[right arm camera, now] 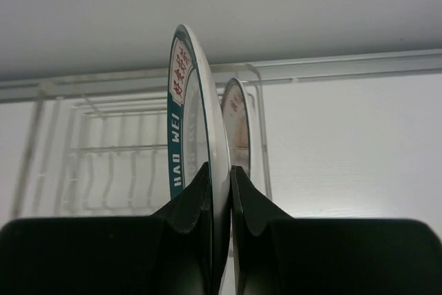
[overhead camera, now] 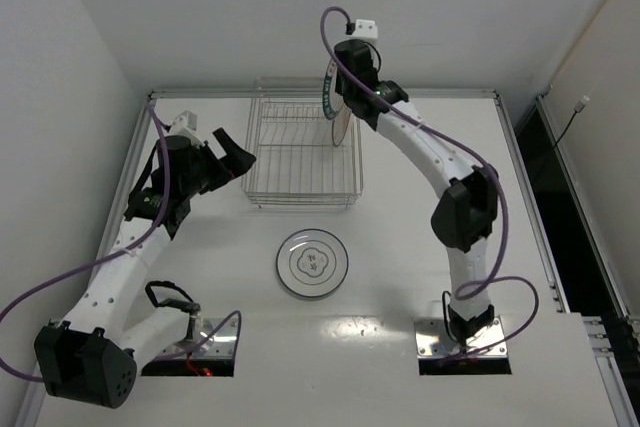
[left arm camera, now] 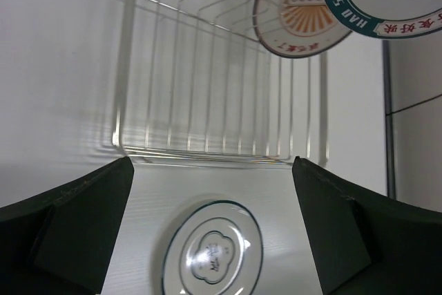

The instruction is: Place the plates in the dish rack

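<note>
The right hand (right arm camera: 219, 174) is clenched on the upper edge of a teal-rimmed plate (right arm camera: 190, 101), one finger on each face, and holds it upright and edge-on above the right end of the dish rack (overhead camera: 303, 152). In the top view this plate (overhead camera: 327, 97) shows only as a thin arc just under the hand (overhead camera: 345, 82). Whether its rim touches the wires cannot be told from any view.

Just beside it, on the side nearer the rack's right wall, an orange-patterned plate (right arm camera: 238, 129) stands upright inside the rack (right arm camera: 103, 150). Its lower part is hidden behind the right hand's fingers (right arm camera: 259, 215).

A third, flat plate (overhead camera: 313, 263) with a dark ring lies on the table (overhead camera: 420, 277) in front of the rack, well apart from it.

The left hand (overhead camera: 243, 165) is released, its fingers (left arm camera: 76, 219) spread wide and holding nothing. It hovers at the rack's left front corner and looks across it. In the left wrist view the flat plate (left arm camera: 213, 250) sits between the two fingers, cut off at the bottom edge, and both upright plates are cropped at the top. The lettering on the teal rim is clear but only partly in view.
</note>
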`<state>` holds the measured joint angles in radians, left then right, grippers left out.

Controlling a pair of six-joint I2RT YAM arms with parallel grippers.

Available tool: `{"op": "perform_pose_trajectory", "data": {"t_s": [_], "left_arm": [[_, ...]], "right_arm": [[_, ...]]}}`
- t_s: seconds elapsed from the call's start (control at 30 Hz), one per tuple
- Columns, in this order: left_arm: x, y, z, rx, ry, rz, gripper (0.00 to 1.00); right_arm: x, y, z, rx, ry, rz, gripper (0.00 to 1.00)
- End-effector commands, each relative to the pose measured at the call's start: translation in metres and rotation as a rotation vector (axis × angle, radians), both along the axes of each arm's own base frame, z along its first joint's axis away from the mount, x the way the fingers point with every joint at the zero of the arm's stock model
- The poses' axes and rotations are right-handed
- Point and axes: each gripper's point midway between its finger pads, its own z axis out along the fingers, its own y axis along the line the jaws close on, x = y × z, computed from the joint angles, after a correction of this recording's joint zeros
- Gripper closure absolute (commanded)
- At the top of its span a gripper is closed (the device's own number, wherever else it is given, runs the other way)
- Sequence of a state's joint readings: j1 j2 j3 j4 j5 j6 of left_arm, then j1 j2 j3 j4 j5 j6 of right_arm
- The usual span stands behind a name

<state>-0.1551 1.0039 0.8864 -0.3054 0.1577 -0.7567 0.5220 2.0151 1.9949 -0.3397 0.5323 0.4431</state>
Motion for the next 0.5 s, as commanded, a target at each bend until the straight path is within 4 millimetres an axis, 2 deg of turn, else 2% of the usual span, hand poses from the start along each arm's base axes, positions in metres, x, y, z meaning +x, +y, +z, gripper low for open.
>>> {"op": "perform_pose_trajectory", "data": {"t_s": [0.0, 0.13, 0.17, 0.2, 0.23, 0.27, 0.33, 0.47], "left_arm": [[-0.003, 0.029, 0.012, 0.141, -0.047, 0.080, 0.01], [-0.003, 0.042, 0.016, 0.209, -0.059, 0.122, 0.01], [-0.004, 0.039, 0.016, 0.217, -0.062, 0.106, 0.01], [-0.004, 0.039, 0.014, 0.217, -0.064, 0.106, 0.01], [-0.005, 0.037, 0.010, 0.215, -0.055, 0.097, 0.01], [-0.003, 0.037, 0.012, 0.212, -0.066, 0.098, 0.01], [-0.007, 0.032, -0.001, 0.212, -0.040, 0.073, 0.01], [-0.006, 0.030, 0.001, 0.206, -0.049, 0.066, 0.01]], "right_arm": [[0.010, -0.024, 0.004, -0.158, -0.013, -0.143, 1.00], [0.018, -0.023, -0.021, -0.244, 0.015, -0.166, 1.00], [0.018, -0.021, -0.030, -0.263, 0.025, -0.178, 1.00], [0.019, -0.020, -0.029, -0.257, 0.017, -0.179, 1.00], [0.021, -0.019, -0.037, -0.275, 0.030, -0.175, 1.00], [0.021, -0.019, -0.037, -0.275, 0.030, -0.175, 1.00], [0.026, -0.014, -0.057, -0.286, 0.053, -0.159, 1.00], [0.036, -0.002, -0.074, -0.272, 0.065, -0.131, 1.00]]}}
